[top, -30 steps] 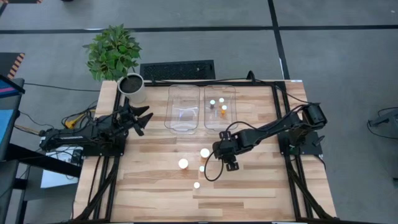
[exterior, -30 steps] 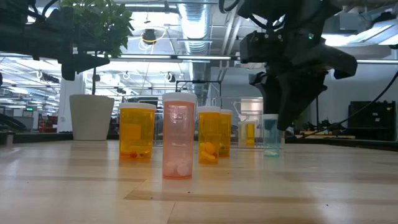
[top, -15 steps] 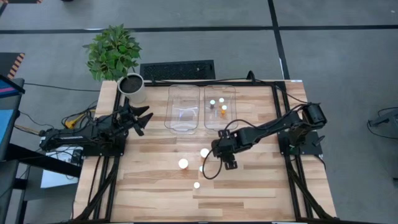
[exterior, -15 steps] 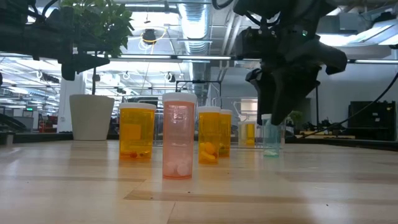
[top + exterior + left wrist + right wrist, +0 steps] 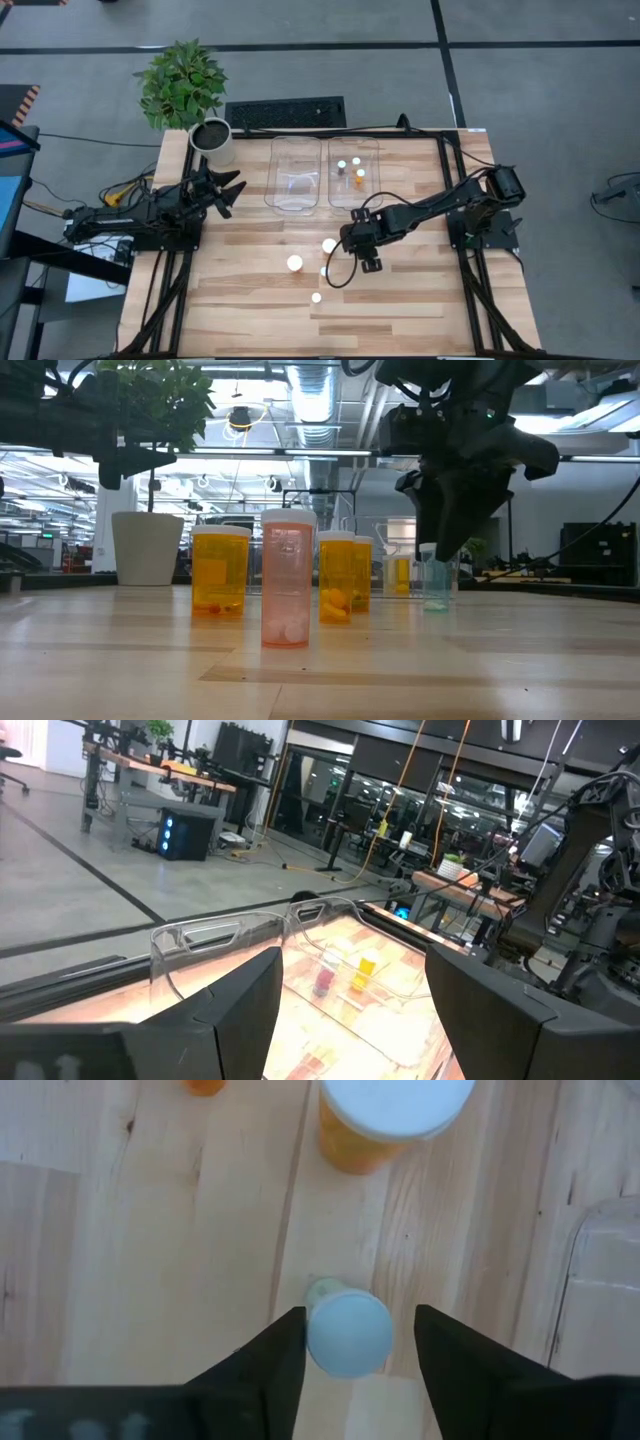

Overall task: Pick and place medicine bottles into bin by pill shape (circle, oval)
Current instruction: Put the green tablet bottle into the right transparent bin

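A small green medicine bottle (image 5: 348,1330) with a white cap stands upright on the wooden table, between the fingers of my open right gripper (image 5: 350,1342), which points steeply down over it (image 5: 445,550). One finger is right beside the cap; the other stands apart from it. Orange bottles (image 5: 220,572) (image 5: 335,582) and a pinkish one (image 5: 287,582) stand on their bases left of it, their white caps (image 5: 294,263) showing in the high view. My left gripper (image 5: 225,190) waits open at the table's left side. My right gripper comes at the green bottle from above, its fingers on either side of the white cap (image 5: 330,1330). One finger (image 5: 285,1348) lies against the cap's edge in the wrist view; whether it touches I cannot tell. The bottle stands on the table.
Two clear bins stand side by side at the far middle: the left one (image 5: 272,175) and the right one (image 5: 332,190), which holds a few bottles (image 5: 358,172). A white plant pot (image 5: 212,140) stands at the far left corner. Bare wood lies toward the near edge.
My right gripper has edged a little toward the table's left edge. The bottles have kept their places.
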`<state>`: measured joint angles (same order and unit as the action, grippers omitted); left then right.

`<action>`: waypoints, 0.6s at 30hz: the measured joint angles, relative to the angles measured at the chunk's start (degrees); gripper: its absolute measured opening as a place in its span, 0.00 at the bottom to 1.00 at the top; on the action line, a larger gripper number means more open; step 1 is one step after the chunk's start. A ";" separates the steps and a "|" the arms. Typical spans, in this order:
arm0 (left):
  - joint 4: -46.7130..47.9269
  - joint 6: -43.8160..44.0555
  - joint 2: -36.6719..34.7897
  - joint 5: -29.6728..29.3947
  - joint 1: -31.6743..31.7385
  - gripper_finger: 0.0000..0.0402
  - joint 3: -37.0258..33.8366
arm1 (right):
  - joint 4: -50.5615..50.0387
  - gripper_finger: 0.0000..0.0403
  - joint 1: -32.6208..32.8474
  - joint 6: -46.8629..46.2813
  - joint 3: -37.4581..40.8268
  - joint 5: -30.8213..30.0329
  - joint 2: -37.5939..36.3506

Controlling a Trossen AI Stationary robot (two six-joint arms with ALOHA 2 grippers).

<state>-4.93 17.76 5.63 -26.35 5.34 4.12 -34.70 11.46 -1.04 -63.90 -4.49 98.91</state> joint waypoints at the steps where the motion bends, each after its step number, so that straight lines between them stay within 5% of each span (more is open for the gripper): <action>1: 0.00 0.00 0.00 0.00 -0.02 0.60 0.00 | 0.00 0.46 0.00 0.00 0.00 0.00 0.00; 18: 0.00 0.02 0.00 0.00 -0.01 0.60 0.00 | -0.03 0.32 0.07 0.07 -0.02 0.02 -0.05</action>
<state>-4.93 17.78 5.63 -26.35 5.33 4.12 -34.72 11.53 -0.97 -63.92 -4.47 98.86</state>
